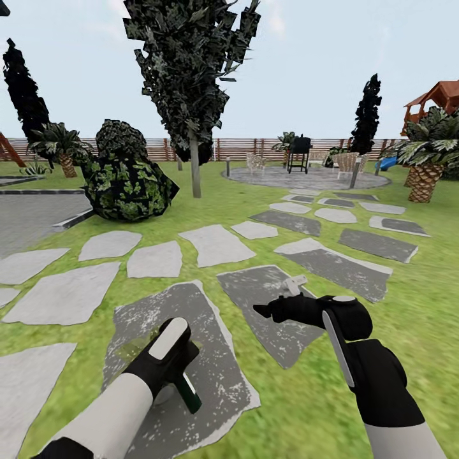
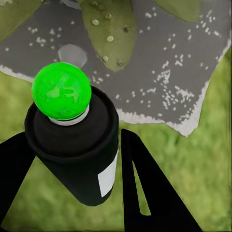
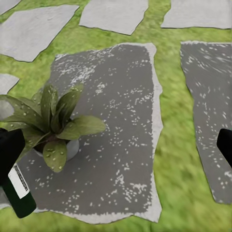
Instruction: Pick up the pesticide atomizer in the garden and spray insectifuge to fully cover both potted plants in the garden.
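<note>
The left gripper (image 1: 182, 373) is clamped on the pesticide atomizer (image 1: 189, 393), a dark green bottle with a white label band; in the head view the bottle's lower end sticks out below the black fingers, tilted over a dark, white-speckled stepping slab (image 1: 217, 376) in the lawn (image 1: 408, 299). The left wrist view looks along the bottle (image 2: 79, 154) held between the two fingers (image 2: 145, 193), a bright green ball at its near end, with droplet-covered leaves (image 2: 108, 29) above the slab beyond it. In the right wrist view one potted plant (image 3: 50, 125), its broad leaves beaded with droplets, stands in a grey pot on that slab, and the bottle (image 3: 19, 195) hangs just beside it. The right gripper (image 1: 280, 299) hovers over the neighbouring slab with its jaws spread and nothing between them. A slat fence (image 1: 236, 148) closes the garden behind a round paved patio (image 1: 306, 177).
</note>
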Controlling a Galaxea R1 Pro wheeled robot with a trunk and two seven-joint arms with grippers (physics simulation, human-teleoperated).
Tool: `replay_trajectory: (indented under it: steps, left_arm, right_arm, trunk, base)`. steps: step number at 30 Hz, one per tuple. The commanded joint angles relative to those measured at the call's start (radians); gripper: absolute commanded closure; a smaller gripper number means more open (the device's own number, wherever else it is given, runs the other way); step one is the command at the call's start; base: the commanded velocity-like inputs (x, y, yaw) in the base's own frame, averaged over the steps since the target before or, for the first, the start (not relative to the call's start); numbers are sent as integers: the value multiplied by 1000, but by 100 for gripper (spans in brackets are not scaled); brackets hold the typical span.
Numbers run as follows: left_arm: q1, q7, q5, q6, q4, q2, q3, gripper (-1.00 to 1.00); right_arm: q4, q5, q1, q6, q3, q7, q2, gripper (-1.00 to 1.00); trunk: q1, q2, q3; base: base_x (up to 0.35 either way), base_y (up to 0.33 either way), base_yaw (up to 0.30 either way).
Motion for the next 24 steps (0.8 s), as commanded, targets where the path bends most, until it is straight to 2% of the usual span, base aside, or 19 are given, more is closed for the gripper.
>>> replay_trajectory:
  steps: [1, 4, 8, 13, 24]
  left_arm:
    - [-7, -4, 2, 16, 13, 0, -2, 100]
    - [-41, -26, 16, 26, 93, -2, -1, 100]
    - [-59, -48, 54, 30, 124, -2, -11, 100]
    - [-60, -71, 52, 32, 126, -1, -24, 100]
    - [-55, -91, 49, 28, 126, 3, -27, 100]
  right_arm:
    - [-1, 10, -1, 3, 2, 8, -1, -100]
    - [-1, 10, -1, 3, 1, 8, -1, -100]
    - [-2, 10, -1, 3, 1, 8, -2, -100]
    - [-2, 10, -1, 3, 2, 8, -2, -100]
    - [0, 19, -1, 3, 6, 8, 4, -100]
  trunk:
    - [0, 0, -1]
    - [0, 0, -1]
    - [0, 0, -1]
    - [0, 0, -1]
    - [0, 0, -1]
  base:
    - [0, 0, 2]
    - [0, 0, 0]
    - [2, -25, 0]
    - [143, -232, 0]
    - [242, -249, 2]
